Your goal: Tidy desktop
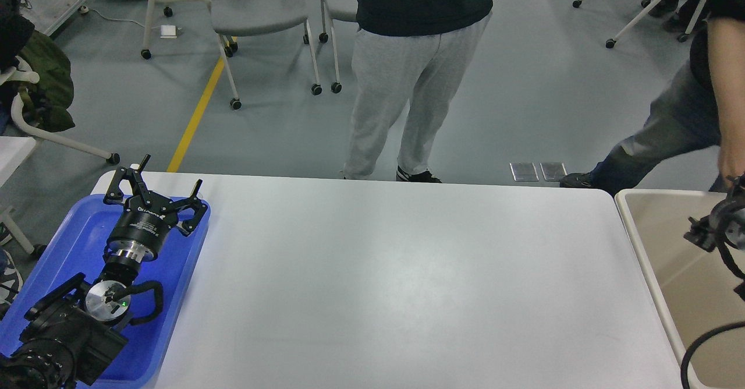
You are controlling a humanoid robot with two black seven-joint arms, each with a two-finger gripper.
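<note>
The left gripper (156, 186) hangs with fingers spread wide and empty over the far end of the blue tray (174, 272); the white desktop (396, 272) stretches off to its right, nothing on it that I can see. The right gripper (707, 232) sits over the beige bin (646, 261), too dark to tell if it's parted. Best lift both arms straight up, clear of the rims

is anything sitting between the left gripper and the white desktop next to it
Nothing visible does. The left gripper hangs open over the blue tray, and the desktop beside it shows only bare white surface up to the beige bin.
</note>
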